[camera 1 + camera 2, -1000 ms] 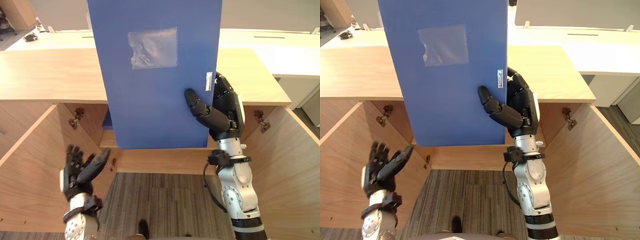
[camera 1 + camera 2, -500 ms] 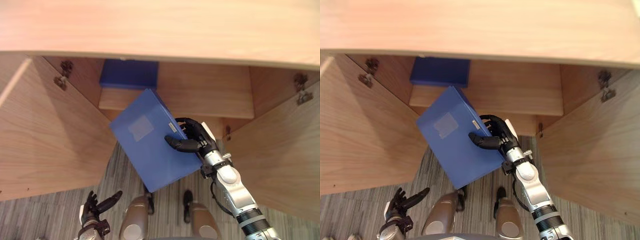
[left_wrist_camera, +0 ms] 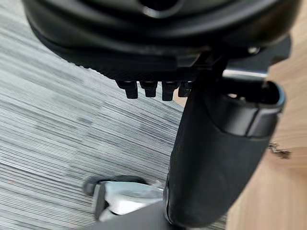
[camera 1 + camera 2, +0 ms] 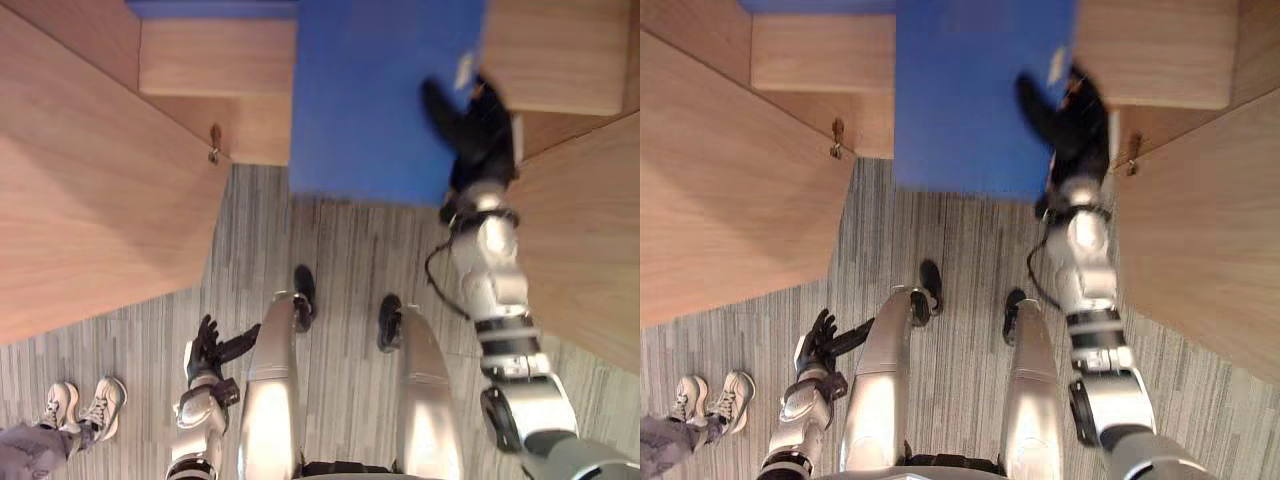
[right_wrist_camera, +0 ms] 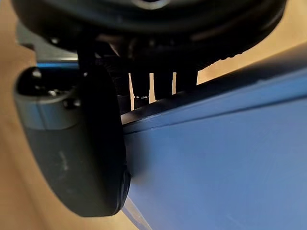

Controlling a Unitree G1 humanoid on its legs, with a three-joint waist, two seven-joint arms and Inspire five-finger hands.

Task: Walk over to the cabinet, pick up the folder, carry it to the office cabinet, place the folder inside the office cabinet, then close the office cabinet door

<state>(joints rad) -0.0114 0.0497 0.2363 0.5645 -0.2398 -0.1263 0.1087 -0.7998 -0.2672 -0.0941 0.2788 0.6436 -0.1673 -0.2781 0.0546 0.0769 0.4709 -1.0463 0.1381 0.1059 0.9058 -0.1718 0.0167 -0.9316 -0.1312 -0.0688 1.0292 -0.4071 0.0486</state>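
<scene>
Nearest, low by the robot's side, the left hand (image 4: pixel 205 345) hangs over the carpet (image 4: pixel 340 260), fingers loosely spread and thumb out, holding nothing. Off to its left, a person's pale shoes (image 4: pixel 80 405) stand on the same grey striped carpet.

Farther out, the right hand (image 4: pixel 478 130) reaches up to the folder (image 4: pixel 375 100) and pinches it at its right edge. The thumb lies flat on the blue face and the fingers curl round behind the edge. The right wrist view shows this from close by, with the thumb pressed on the blue board and the fingertips past its rim.

A small white label (image 4: pixel 463 70) sits on the folder's right edge, just beside the thumb and fingers; its print is too blurred to read.

The folder stands broad face toward the camera, in the gap between the cabinet's two open doors — the left door (image 4: pixel 90 200) and the right door (image 4: pixel 590 230). Its near edge hangs over the carpet, just this side of the cabinet's front, and its far part runs out of the top of the view.

Behind it lies the wooden shelf (image 4: pixel 215 55), with a hinge (image 4: pixel 214 145) on the left door's inner edge. Whether the folder touches the shelf cannot be told. At the far end, a second blue strip (image 4: pixel 210 8) shows above the shelf.
</scene>
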